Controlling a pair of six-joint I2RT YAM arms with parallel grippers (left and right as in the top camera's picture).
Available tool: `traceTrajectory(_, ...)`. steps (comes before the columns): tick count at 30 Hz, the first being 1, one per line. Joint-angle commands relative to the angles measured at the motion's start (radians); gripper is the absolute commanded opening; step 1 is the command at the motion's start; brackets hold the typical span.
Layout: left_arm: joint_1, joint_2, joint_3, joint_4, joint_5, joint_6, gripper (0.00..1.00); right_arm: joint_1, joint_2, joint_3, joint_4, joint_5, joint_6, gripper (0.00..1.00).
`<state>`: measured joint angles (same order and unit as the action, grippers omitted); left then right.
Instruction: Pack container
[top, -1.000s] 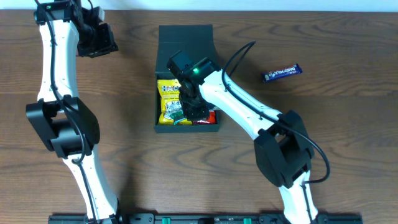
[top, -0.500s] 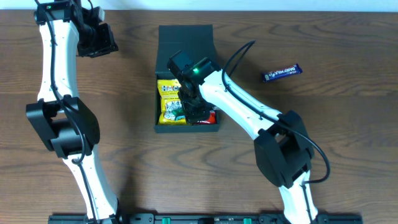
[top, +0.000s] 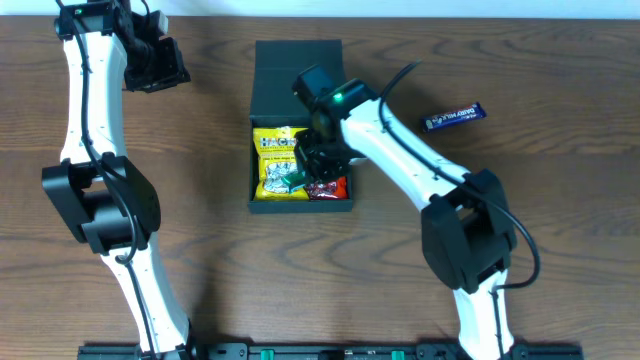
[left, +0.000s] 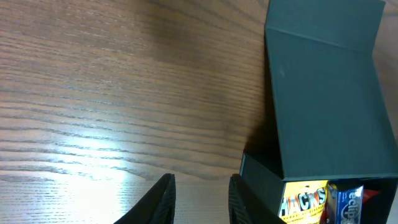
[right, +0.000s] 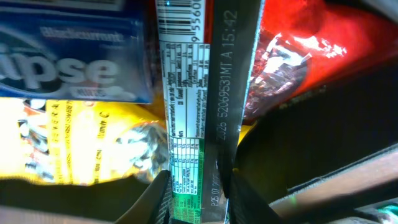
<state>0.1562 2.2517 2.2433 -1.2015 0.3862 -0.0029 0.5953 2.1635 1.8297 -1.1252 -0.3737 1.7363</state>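
Right hand (right: 200, 202) pinches a thin packet (right: 186, 124) inside the box (top: 298, 70) — likely seating it; left hand (left: 200, 199) waits aside — narrow, empty.

The container (top: 300, 207) sits mid-table (top: 560, 220), its flap lid (top: 297, 75) reaching out behind it. Inside, the Hacks packet (top: 270, 160) fills the left half. The Eclipse pack (right: 68, 62) lies beside it, and a foil packet (top: 336, 187) sits in the front right corner. A Dairy Milk bar (top: 455, 117) lies on the table, well to the right.

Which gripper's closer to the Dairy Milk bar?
Right: the right gripper is over the container, with the Dairy Milk bar just past it; the left gripper is off the container's opposite side.
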Motion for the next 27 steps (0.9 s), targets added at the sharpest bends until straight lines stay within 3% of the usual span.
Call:
traceTrajectory(1, 0.003, 0.005, 0.024, -0.002, 0.003, 0.004, 0.3, -0.034, -0.017, 0.003, 0.004, -0.135, -0.117, 0.02)
traceTrajectory(5, 0.002, 0.005, 0.024, -0.002, 0.003, 0.004, 0.3, -0.049, -0.017, 0.003, 0.007, -0.193, -0.175, 0.02)
traceTrajectory(7, 0.002, 0.005, 0.024, -0.002, 0.003, 0.004, 0.3, -0.047, -0.017, 0.003, 0.008, -0.19, -0.174, 0.08)
traceTrajectory(8, 0.002, 0.005, 0.024, -0.002, 0.003, 0.004, 0.3, -0.045, -0.017, 0.003, 0.008, -0.175, -0.172, 0.17)
traceTrajectory(9, 0.002, 0.005, 0.024, -0.002, 0.003, 0.004, 0.3, -0.044, -0.017, 0.003, 0.008, -0.159, -0.17, 0.33)
traceTrajectory(10, 0.002, 0.005, 0.024, -0.002, 0.003, 0.004, 0.3, -0.042, -0.017, 0.003, 0.01, -0.146, -0.17, 0.65)
traceTrajectory(11, 0.002, 0.005, 0.024, -0.002, 0.003, 0.004, 0.3, -0.042, -0.017, 0.003, 0.011, -0.138, -0.17, 0.85)
traceTrajectory(12, 0.002, 0.005, 0.024, -0.002, 0.003, 0.004, 0.3, -0.042, -0.017, 0.003, 0.011, -0.132, -0.17, 0.97)
traceTrajectory(13, 0.002, 0.005, 0.024, -0.002, 0.003, 0.007, 0.3, -0.042, -0.017, 0.003, 0.013, -0.131, -0.17, 0.99)
traceTrajectory(20, 0.002, 0.005, 0.024, -0.002, 0.003, 0.007, 0.3, -0.047, -0.017, 0.003, 0.046, -0.177, -0.189, 0.95)
traceTrajectory(22, 0.002, 0.005, 0.024, -0.002, 0.003, 0.007, 0.3, -0.051, -0.017, 0.003, 0.078, -0.199, -0.236, 0.84)
traceTrajectory(25, 0.002, 0.005, 0.024, -0.003, -0.001, 0.007, 0.3, -0.053, -0.026, 0.003, 0.095, -0.211, -0.311, 0.8)
traceTrajectory(27, 0.002, 0.005, 0.024, -0.004, -0.005, 0.008, 0.3, -0.053, -0.042, 0.003, 0.118, -0.224, -0.38, 0.57)
